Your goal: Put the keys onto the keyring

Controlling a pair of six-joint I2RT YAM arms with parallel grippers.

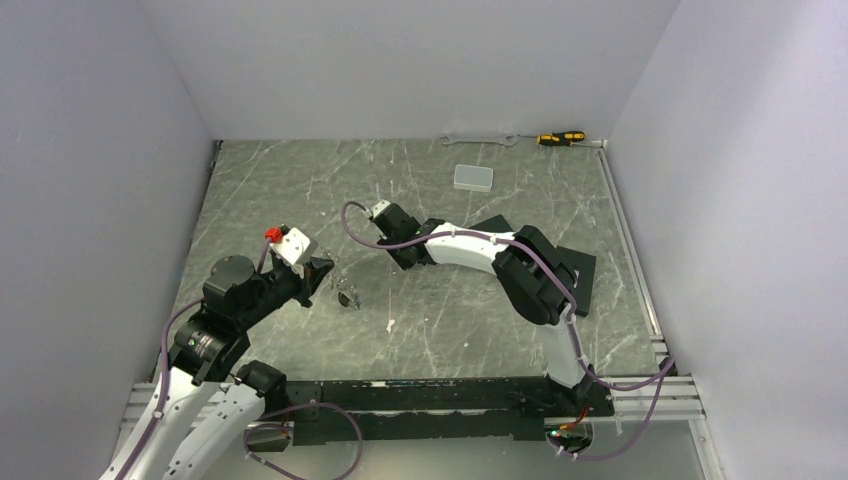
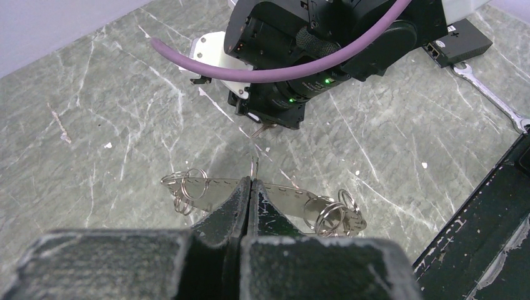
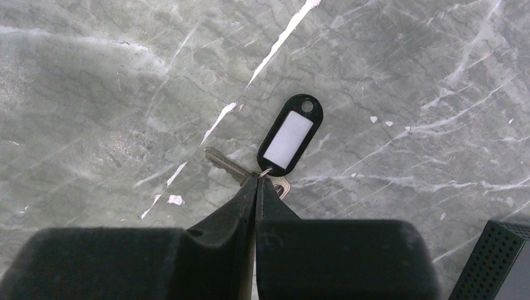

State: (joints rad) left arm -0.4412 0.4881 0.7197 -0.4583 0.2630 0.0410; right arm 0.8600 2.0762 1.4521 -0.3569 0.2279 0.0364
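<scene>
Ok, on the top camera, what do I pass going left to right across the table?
Left gripper → right gripper → plastic box → screwdriver. Spanner left out: it overlaps the box.

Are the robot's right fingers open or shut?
Shut. The right fingers meet with no gap between them, pinching the little ring that joins the key to its black tag.
</scene>
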